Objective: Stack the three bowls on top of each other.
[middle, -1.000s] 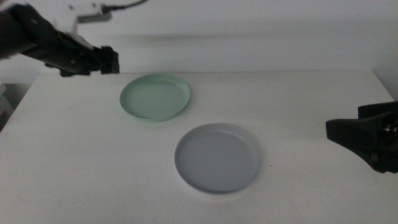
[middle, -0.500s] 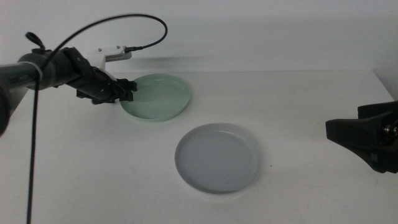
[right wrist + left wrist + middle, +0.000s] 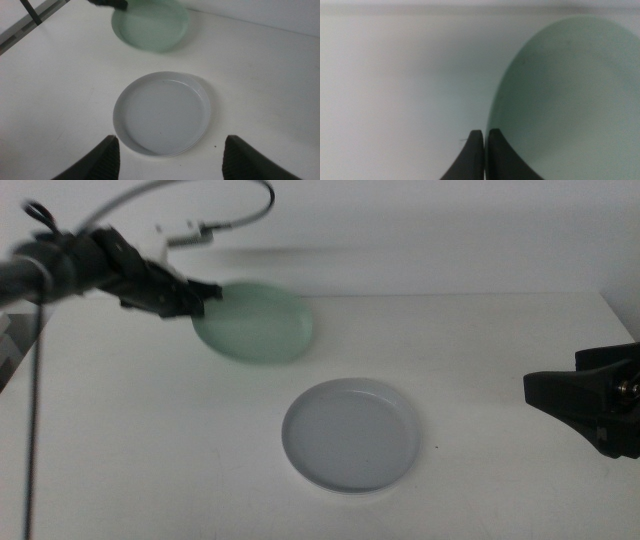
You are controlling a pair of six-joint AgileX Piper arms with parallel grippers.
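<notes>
My left gripper (image 3: 203,297) is clamped on the mint green bowl's (image 3: 255,325) rim towards the table's back, left of centre. I'd carry it level over the grey bowl (image 3: 349,433), centring before release. The right gripper (image 3: 167,155) waits, jaws spread, near the grey bowl.

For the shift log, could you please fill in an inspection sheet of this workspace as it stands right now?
Surface: white table, bare around the dishes.
Job's things: mint green bowl, blurred, rim pinched; grey bowl alone on the table.
Clutter: nothing seen.
Grippers: left gripper shut on the green rim; right gripper open, waiting at the table's right side.
Cables: black cable over the left arm.
Surroundings: plain white wall.
</notes>
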